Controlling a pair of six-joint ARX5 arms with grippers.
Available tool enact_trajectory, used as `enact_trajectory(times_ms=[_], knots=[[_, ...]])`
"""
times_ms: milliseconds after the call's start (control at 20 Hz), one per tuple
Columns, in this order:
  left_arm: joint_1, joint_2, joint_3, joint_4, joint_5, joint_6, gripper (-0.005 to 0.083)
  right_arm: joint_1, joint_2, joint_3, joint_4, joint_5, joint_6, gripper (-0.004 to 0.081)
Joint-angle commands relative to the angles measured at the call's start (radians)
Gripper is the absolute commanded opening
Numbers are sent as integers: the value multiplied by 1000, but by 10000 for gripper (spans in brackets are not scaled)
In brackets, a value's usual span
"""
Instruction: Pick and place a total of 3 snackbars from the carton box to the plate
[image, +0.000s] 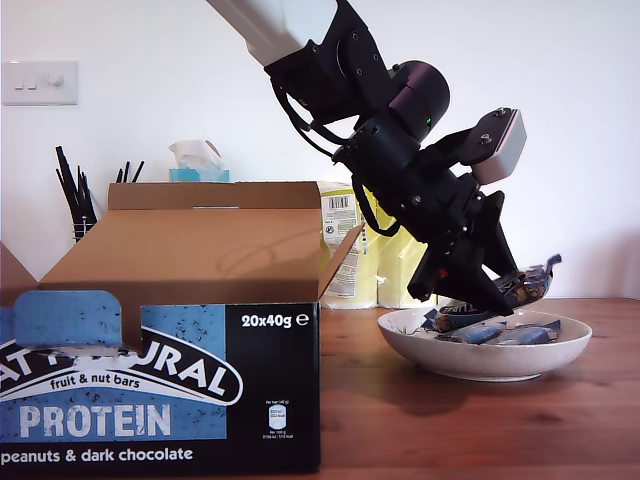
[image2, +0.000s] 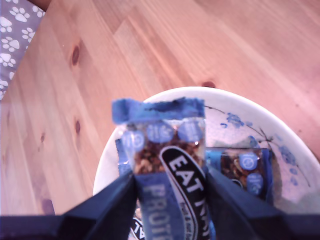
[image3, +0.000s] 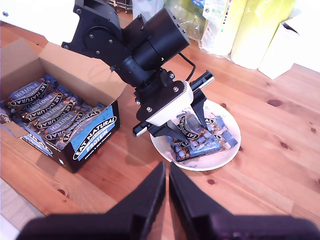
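1. Exterior view: the first gripper (image: 500, 290) hangs just over the plate (image: 560, 352) at the exterior view's right, angled down, clenched on a snack bar (image: 530, 280) whose free end sticks out past the fingertips toward the exterior view's right. That bar sits above the dish, not yet lying in it. Other bars (image: 495, 335) already rest inside the plate. The carton box (image: 200, 300) stands well apart at the exterior view's left, so this arm is plainly the nearer one to the dish.

2. First wrist view: the gripper (image2: 170, 180) pinches the held bar (image2: 165, 150) across its width, both fingers pressed on the wrapper's sides. The bar's long axis runs straight out along the gripper's reach, and the plate's inside lies directly beneath it. One more bar (image2: 245, 167) lies in the dish just beside the held one. The judgement here: the drop needs only an opening of the jaws, since the bar points over the middle of the dish.

3. Second wrist view: the second gripper (image3: 167, 187) hovers high over the table (image3: 280, 150), fingers pressed together, holding nothing. From here the box (image3: 95, 135) shows its rows of bars (image3: 45, 107), and the plate (image3: 227, 155) sits under the first gripper (image3: 187, 125).
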Motion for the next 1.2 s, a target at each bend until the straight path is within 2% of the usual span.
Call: enact_trajectory(times_ms=[0, 350, 500, 600, 700, 850, 950, 1150], knots=[[4, 31, 7, 7, 7, 4, 414, -2, -8, -13, 3, -3, -3, -13], [12, 31, 8, 6, -19, 3, 413, -2, -8, -13, 3, -4, -3, -13], [6, 18, 9, 3, -100, -8, 405, -2, -8, -13, 3, -3, -3, -13], [-11, -7, 9, -1, -182, -35, 353, -2, -8, -13, 4, -3, -4, -13], [-35, -43, 9, -10, -270, -126, 233, -2, -8, -13, 3, -2, -23, -13], [-82, -129, 9, -101, -380, -294, -18, -2, -8, -13, 6, 0, -25, -13], [-111, -196, 9, -200, -419, -416, -24, -2, -8, -13, 27, 0, -25, -13], [-153, -361, 9, -401, -418, -673, -24, -2, -8, -13, 76, 0, -21, -13]])
